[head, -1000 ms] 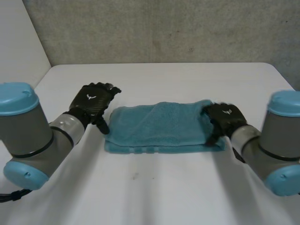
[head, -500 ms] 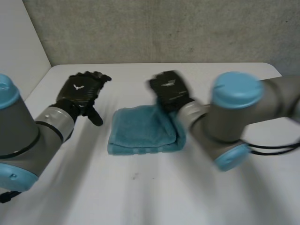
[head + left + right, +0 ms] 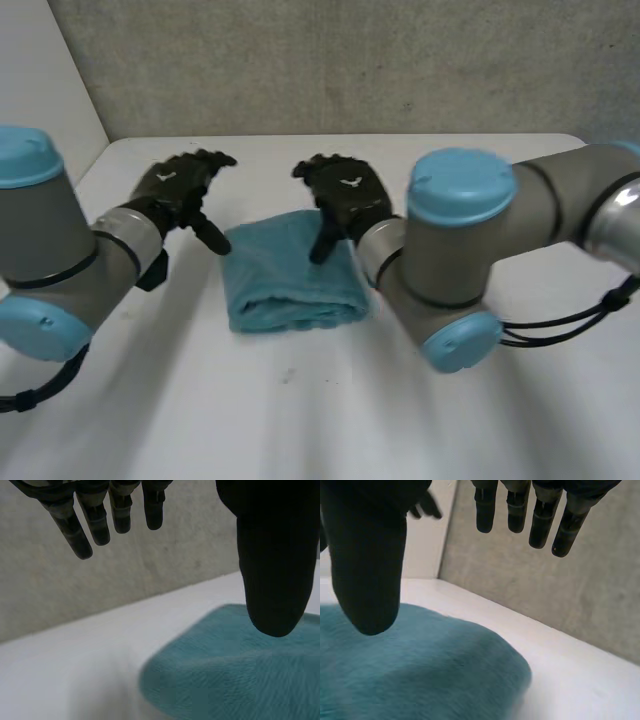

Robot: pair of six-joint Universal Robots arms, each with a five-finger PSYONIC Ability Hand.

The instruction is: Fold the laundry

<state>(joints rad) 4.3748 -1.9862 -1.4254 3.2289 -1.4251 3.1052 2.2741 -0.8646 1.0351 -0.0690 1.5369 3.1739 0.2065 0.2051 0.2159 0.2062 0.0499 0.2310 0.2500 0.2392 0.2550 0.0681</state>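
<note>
A teal towel [image 3: 285, 272] lies folded into a small thick pad on the white table [image 3: 330, 400]. My right hand [image 3: 345, 195] hovers over the towel's far right part, fingers straight, open, holding nothing. In the right wrist view its thumb [image 3: 367, 570] and fingers [image 3: 520, 510] hang apart above the towel [image 3: 410, 675]. My left hand [image 3: 180, 190] floats just left of the towel, open as well. The left wrist view has its fingers [image 3: 95, 515] spread and its thumb [image 3: 272, 570] above the towel's far edge.
The table's left edge [image 3: 80, 175] runs beside a pale wall; a grey wall [image 3: 350, 60] stands behind the far edge. My right arm [image 3: 460, 250] reaches across the table's middle from the right.
My right hand carried the towel's right end over to the left, halving the towel, then let go and opened. My left hand drew back slightly to the left.
</note>
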